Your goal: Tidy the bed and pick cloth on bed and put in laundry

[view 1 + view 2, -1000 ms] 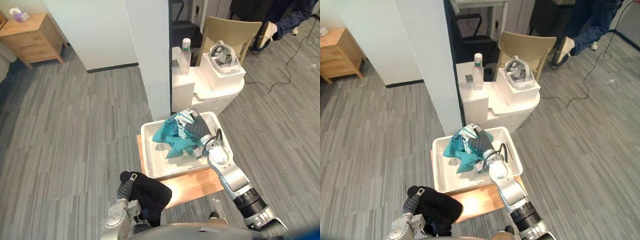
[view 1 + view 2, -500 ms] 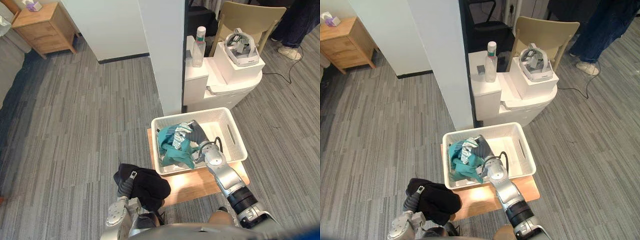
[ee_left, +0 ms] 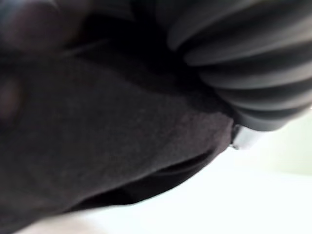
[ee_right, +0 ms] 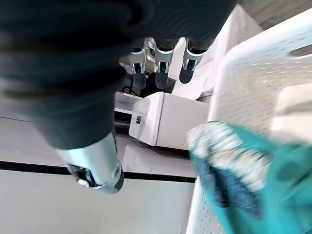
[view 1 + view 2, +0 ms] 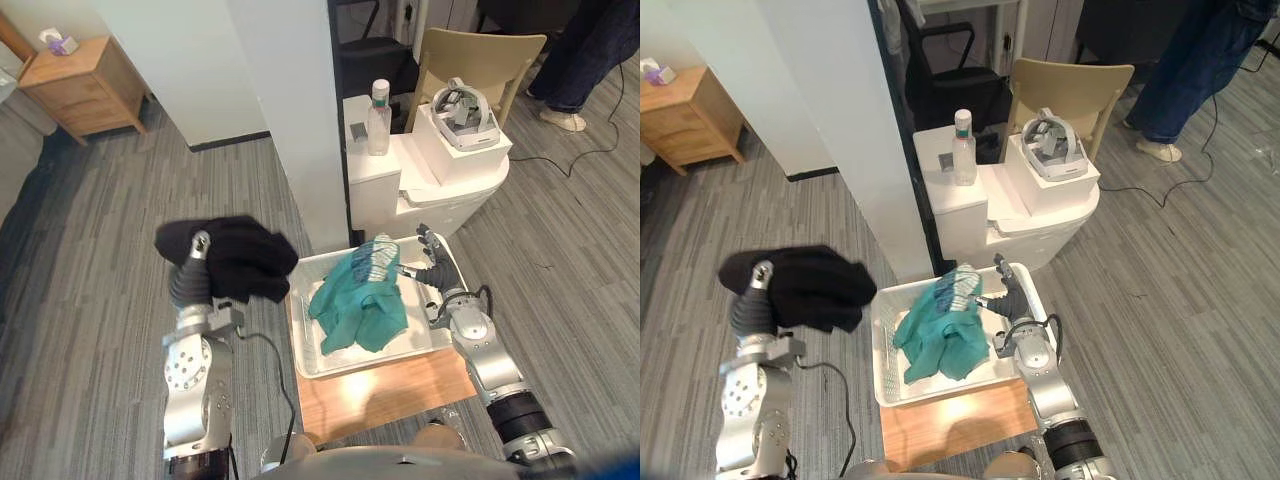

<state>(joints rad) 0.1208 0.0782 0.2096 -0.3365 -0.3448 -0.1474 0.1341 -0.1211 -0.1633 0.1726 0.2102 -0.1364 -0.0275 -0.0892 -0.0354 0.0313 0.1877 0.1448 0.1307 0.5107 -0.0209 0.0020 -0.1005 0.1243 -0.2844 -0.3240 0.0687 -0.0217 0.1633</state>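
Floor (image 5: 100, 230): grey planks; white basket (image 5: 302, 345) on a board (image 5: 380, 390).
Teal cloth (image 5: 360, 305): crumpled inside basket, patterned patch on top.
Black cloth (image 5: 235, 255): bunched over my raised left hand (image 5: 190, 274), beside basket.
Left fingers: mostly covered; they are closed on the black cloth.
Right hand (image 5: 440, 286): fingers straight, spread over basket, empty.

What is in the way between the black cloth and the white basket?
Nothing visible. The black cloth on the left robot hand hangs beside the white basket; a teal cloth lies inside.
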